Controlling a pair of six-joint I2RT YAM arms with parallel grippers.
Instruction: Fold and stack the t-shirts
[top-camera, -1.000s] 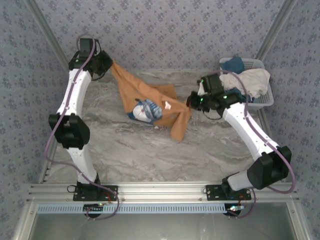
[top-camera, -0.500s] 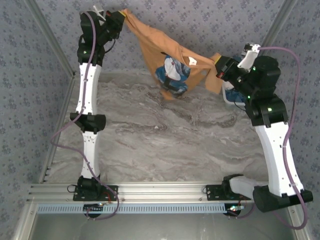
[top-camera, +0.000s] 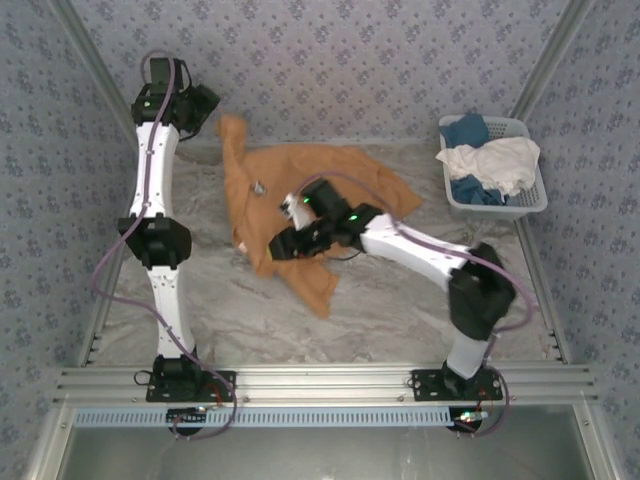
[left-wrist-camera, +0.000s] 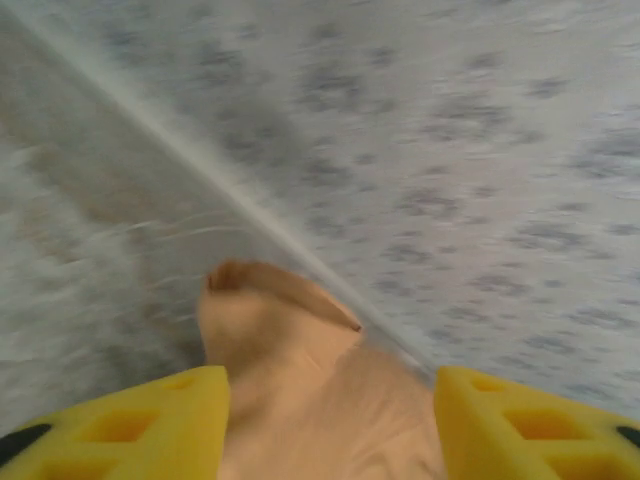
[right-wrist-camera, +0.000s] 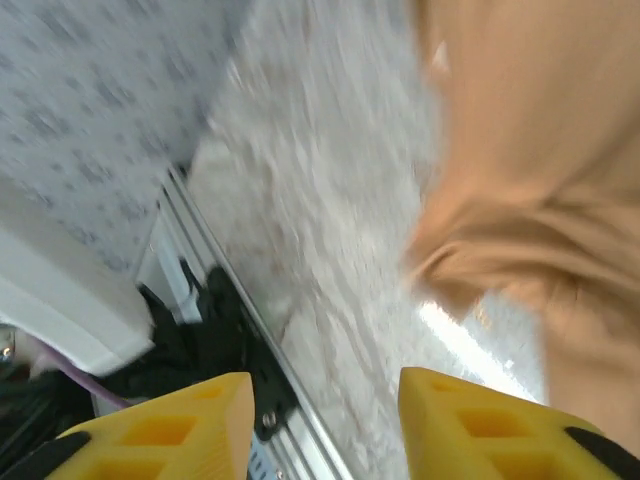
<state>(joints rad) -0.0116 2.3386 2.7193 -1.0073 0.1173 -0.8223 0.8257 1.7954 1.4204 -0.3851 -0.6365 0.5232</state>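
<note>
And it's down! Half a second ago both arms had the shirt strung high between them. Now they have let go, and the orange-tan cloth t-shirt (top-camera: 290, 175) lies on the grey marbled tabletop (top-camera: 400, 300).

Nearest to us, the right gripper (top-camera: 283, 245) has swung in low over the shirt's near part, close to the tabletop's centre. In the right wrist view the gripper (right-wrist-camera: 320, 430) has its 2 yellow fingers (right-wrist-camera: 150, 430) parted with nothing between them. It is released, and the cloth (right-wrist-camera: 530, 150) lies off to one side.

The shirt is anything but flat. A narrow tail trails toward the near edge, the main body spreads from the centre toward the far edge, and 1 corner stands crumpled near the far-left corner. The plain side seems to be up, with a small pale spot that may be the neck label (top-camera: 258, 186). My read is that this was a fling to lay it out and it only half worked, so the shirt needs smoothing before any fold begins.

Further back, the left gripper (top-camera: 207, 103) hangs at the far-left corner, just past that crumpled corner. In the left wrist view the gripper (left-wrist-camera: 330, 430) also has its yellow fingers (left-wrist-camera: 150, 420) apart and empty, with the shirt (left-wrist-camera: 290, 340) ahead of them.

At the far-right corner sits the white plastic lattice basket (top-camera: 500, 208), with a white t-shirt (top-camera: 490, 158) and a blue t-shirt (top-camera: 465, 130) heaped inside. That's 2 more to do, so the task looks to be in its early stages.
</note>
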